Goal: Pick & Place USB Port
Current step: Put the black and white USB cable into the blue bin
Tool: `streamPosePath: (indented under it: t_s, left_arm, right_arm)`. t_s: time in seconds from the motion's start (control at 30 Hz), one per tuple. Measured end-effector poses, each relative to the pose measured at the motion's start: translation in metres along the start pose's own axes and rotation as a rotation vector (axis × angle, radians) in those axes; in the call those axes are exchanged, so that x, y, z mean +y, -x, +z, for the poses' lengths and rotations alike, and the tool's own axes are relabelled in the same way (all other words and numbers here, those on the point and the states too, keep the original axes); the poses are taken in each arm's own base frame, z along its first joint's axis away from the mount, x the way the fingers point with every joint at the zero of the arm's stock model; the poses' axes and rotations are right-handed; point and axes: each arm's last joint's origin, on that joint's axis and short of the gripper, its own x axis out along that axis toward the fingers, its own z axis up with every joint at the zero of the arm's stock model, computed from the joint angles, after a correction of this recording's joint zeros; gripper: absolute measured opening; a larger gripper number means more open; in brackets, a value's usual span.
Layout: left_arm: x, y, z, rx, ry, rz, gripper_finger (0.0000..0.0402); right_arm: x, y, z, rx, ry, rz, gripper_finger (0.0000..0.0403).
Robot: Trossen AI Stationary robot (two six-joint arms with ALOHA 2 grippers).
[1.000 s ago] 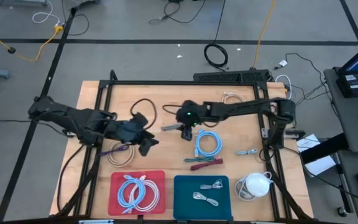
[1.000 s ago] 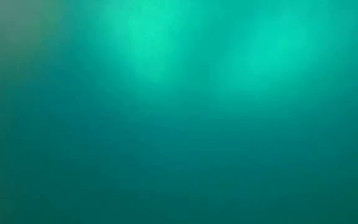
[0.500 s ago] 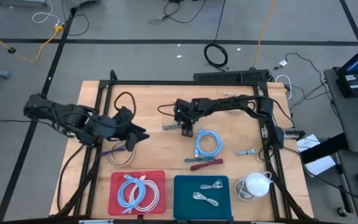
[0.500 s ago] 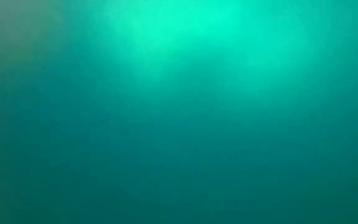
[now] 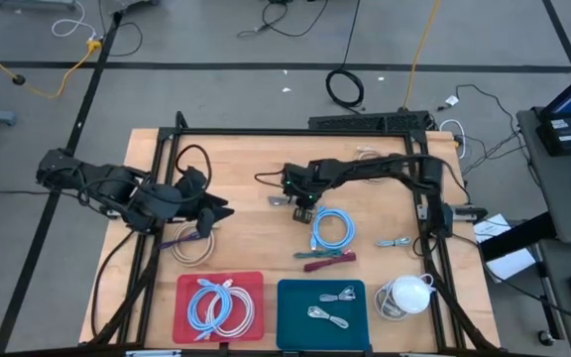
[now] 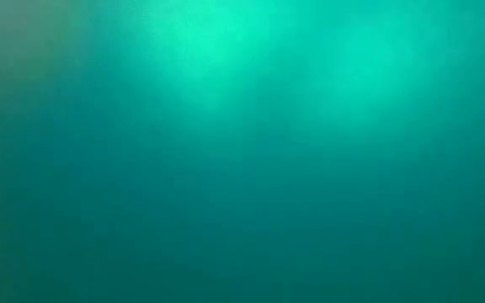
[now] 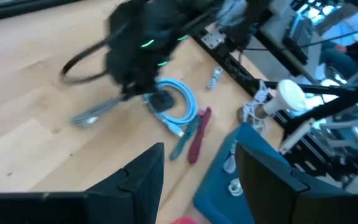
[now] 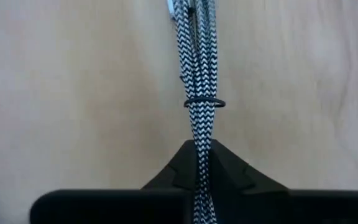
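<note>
So the right gripper [image 5: 303, 197] is clamped on a bundled black-and-white braided USB cable [image 8: 197, 93], fingers pinched tight around it, and it's sitting over the middle of the light wooden worktop [image 5: 256, 154], just behind the coiled light-blue cable [image 5: 331, 227]. From the wrist camera the bundle runs straight out of the pinch with only a thin black band [image 8: 204, 102] holding the strands together, and that's what worries me. If the grip only has a couple of strands, the rest could sag or slide loose on the way over, and a dangling tail looks likely to snag the blue coil or the dark red cable [image 5: 327, 261] lying near it. The teal rectangular tray [image 5: 295, 293] at the front already has small white cables in it, so a sloppy drop could land half over the rim. The left gripper [image 5: 209, 211] hangs over the left side with its fingers spread and nothing in them, above a loose purple and beige cable coil [image 5: 191, 243], near enough that I'd watch for the two arms crowding each other. The low camera shows nothing but green haze.
</note>
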Motion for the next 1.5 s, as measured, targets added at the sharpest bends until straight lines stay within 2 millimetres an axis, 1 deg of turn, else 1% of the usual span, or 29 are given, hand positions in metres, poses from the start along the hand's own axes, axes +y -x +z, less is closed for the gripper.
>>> streamPosePath:
  t_s: [0.03, 0.1, 0.17, 0.23, 0.3, 0.33, 0.4, 0.43, 0.5, 0.6, 0.7, 0.9, 1.03, 1.17, 1.3, 1.5]
  left_arm:
    - [0.001, 0.000, 0.000, -0.002, 0.002, 0.013, 0.0200]
    - [0.002, 0.000, 0.000, -0.009, 0.005, 0.028, 0.0200]
    - [0.003, 0.000, -0.001, -0.006, -0.003, 0.037, 0.0200]
    - [0.003, 0.000, -0.001, -0.004, -0.013, 0.040, 0.0200]
    - [0.003, 0.000, -0.001, -0.003, -0.021, 0.045, 0.0200]
    - [0.004, -0.001, -0.001, -0.006, -0.025, 0.047, 0.0200]
    - [0.005, -0.001, 0.000, -0.010, -0.027, 0.054, 0.0200]
    - [0.005, -0.002, 0.001, -0.012, -0.027, 0.057, 0.0200]
    - [0.007, -0.003, 0.003, -0.016, -0.023, 0.065, 0.0200]
    - [0.009, -0.005, 0.006, 0.000, -0.022, 0.062, 0.0200]
    - [0.013, -0.007, 0.010, 0.025, -0.012, 0.054, 0.0200]
    - [0.019, -0.011, 0.017, 0.061, 0.016, 0.043, 0.0200]
    - [0.020, -0.012, 0.019, 0.070, 0.028, 0.033, 0.0200]
    - [0.020, -0.012, 0.019, 0.076, 0.039, 0.027, 0.0200]
    - [0.019, -0.012, 0.019, 0.085, 0.050, 0.020, 0.0200]
    - [0.019, -0.012, 0.019, 0.087, 0.056, 0.018, 0.0200]
  right_arm:
    - [0.006, 0.016, 0.002, -0.039, -0.025, 0.025, 0.0010]
    - [0.025, 0.055, 0.001, -0.106, -0.055, 0.082, 0.0009]
    - [0.051, 0.094, -0.009, -0.148, -0.063, 0.149, 0.0009]
    - [0.083, 0.127, -0.023, -0.194, -0.069, 0.221, 0.0009]
    - [0.112, 0.151, -0.043, -0.197, -0.089, 0.276, 0.0009]
    - [0.126, 0.160, -0.053, -0.189, -0.098, 0.292, 0.0009]
    - [0.151, 0.169, -0.073, -0.159, -0.105, 0.305, 0.0009]
    - [0.163, 0.169, -0.083, -0.128, -0.102, 0.299, 0.0009]
    - [0.182, 0.163, -0.102, -0.060, -0.080, 0.280, 0.0009]
    - [0.202, 0.147, -0.126, 0.010, -0.049, 0.290, 0.0009]
    - [0.211, 0.129, -0.142, 0.043, -0.043, 0.323, 0.0008]
    - [0.223, 0.097, -0.161, 0.030, -0.078, 0.507, 0.0008]
    - [0.222, 0.073, -0.179, 0.022, -0.118, 0.591, 0.0008]
    - [0.211, 0.055, -0.196, 0.097, -0.139, 0.579, 0.0008]
    - [0.205, 0.046, -0.208, 0.167, -0.117, 0.577, 0.0008]
    - [0.203, 0.044, -0.210, 0.170, -0.114, 0.574, 0.0014]
